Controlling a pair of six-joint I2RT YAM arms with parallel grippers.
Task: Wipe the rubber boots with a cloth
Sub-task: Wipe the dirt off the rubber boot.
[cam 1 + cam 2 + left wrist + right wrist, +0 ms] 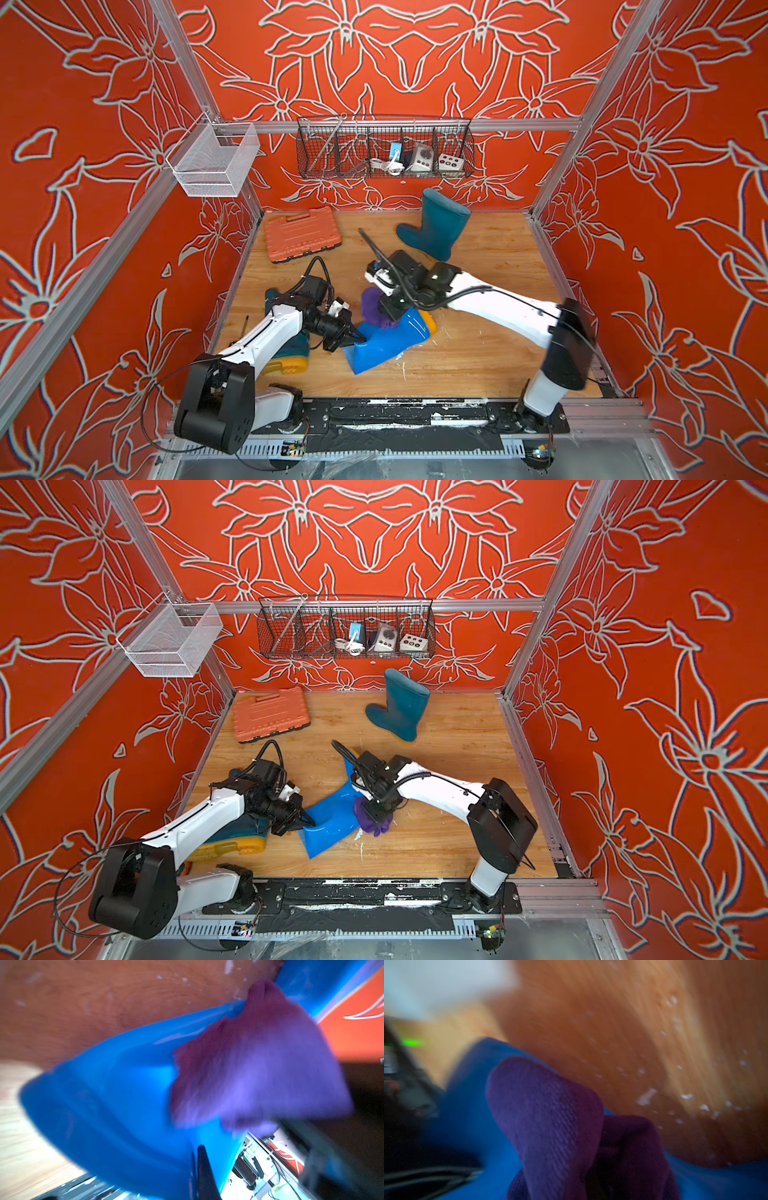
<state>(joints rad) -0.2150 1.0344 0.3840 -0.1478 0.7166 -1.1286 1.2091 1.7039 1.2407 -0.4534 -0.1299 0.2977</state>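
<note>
Lying sideways, blue boot (386, 345) opens toward the left.

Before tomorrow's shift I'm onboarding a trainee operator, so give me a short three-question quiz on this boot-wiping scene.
1. Multiple choice: what is the soft purple terry cloth pressed against? A) the upright dark teal rubber boot; B) the bright blue rubber boot lying on its side; C) the flat orange plastic tool case.
2. True or false: the tool case sits inside the black wire basket.
3. Fill in: the right gripper is shut on the ____.
Key: 1 B; 2 false; 3 cloth.
</note>
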